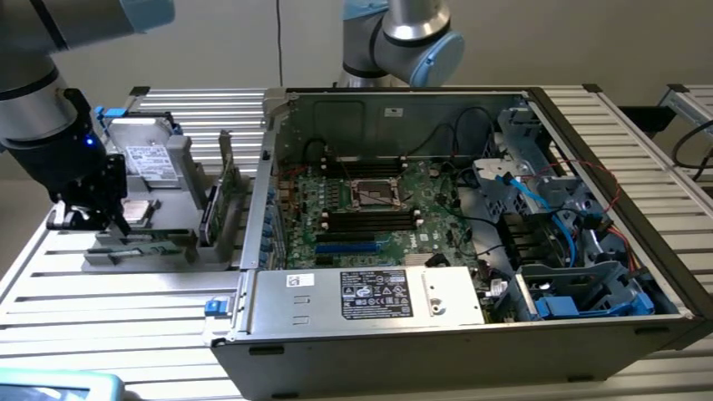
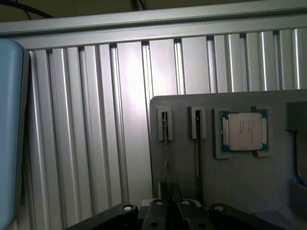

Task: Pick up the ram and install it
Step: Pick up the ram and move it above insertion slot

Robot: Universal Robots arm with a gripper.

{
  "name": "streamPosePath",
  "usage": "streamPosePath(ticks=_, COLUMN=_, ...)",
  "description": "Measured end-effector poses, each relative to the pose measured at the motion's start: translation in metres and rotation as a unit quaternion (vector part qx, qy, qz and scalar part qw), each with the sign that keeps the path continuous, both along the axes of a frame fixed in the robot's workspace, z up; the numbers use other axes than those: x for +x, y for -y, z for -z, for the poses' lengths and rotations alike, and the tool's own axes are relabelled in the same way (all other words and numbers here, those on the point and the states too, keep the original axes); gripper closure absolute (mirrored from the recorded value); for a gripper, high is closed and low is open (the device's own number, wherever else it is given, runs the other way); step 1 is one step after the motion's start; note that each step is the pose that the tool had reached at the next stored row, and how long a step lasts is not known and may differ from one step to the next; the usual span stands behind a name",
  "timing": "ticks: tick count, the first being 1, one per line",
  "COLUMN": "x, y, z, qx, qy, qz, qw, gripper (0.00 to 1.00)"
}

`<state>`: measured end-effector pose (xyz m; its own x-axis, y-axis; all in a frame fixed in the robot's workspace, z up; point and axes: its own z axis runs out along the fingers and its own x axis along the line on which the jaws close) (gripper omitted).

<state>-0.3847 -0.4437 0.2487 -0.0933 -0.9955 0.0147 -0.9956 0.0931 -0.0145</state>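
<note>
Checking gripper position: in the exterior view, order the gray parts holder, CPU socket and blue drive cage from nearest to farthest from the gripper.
1. Gray parts holder, under the gripper.
2. CPU socket, mid-case.
3. Blue drive cage, exterior view's right.

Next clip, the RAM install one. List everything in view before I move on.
computer case: one, grey, open, mid-table.
motherboard: one, green, inside the case.
power supply: one, silver, labelled, at the case's near edge.
cables: several, black, blue and red, inside the case.
holder: one, grey, on the table beside the case, on the exterior view's left.
ram: two, dark, seen edge-on, upright in holder slots.
processor: one, silver on green, in a holder recess.
hard drive: one, silver, on the holder's far end.
table: one, silver slats.
second arm: one, grey and blue, behind the case.
gripper: one, black, low over the holder, in line with one ram stick.
</note>
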Motion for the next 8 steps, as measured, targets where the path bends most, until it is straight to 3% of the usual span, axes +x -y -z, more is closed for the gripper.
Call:
streamPosePath(ticks=5, x=-0.0001, y=0.0005, z=-0.0002, qx=-0.0001, qy=-0.0001, qz=0.0, qw=1.0, gripper=0.83)
streamPosePath(ticks=6, x=0.0, y=0.0007, z=-0.0001, qx=-0.0001, qy=-0.0001, qz=0.0, qw=1.0, gripper=0.71)
streamPosePath(ticks=8, x=-0.0001, y=0.0007, z=-0.0001, qx=-0.0001, qy=-0.0001, qz=0.0, qw=1.0, gripper=0.71)
